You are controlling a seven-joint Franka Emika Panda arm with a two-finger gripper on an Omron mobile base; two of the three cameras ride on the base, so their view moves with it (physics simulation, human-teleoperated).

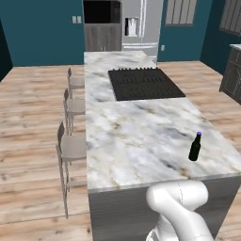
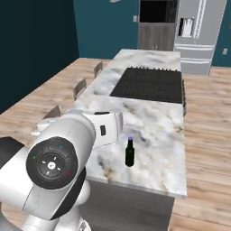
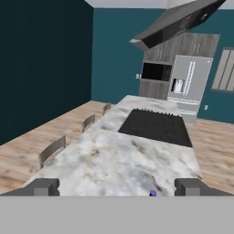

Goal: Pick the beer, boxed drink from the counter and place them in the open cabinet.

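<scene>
On the counter (image 1: pixel 141 132), beer (image 1: pixel 195 147) stands at 4 o'clock. Gripper (image 3: pixel 116 188) jaws spread wide, empty. Step: approaching beer; next, descend around it.

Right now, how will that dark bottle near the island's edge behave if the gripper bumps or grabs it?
The beer stands upright, tall and narrow on the counter, so a high nudge would probably tip it. Its round body would likely roll afterwards, and the edge is close. It looks like rigid, smooth glass: possibly slippery and breakable.
</scene>
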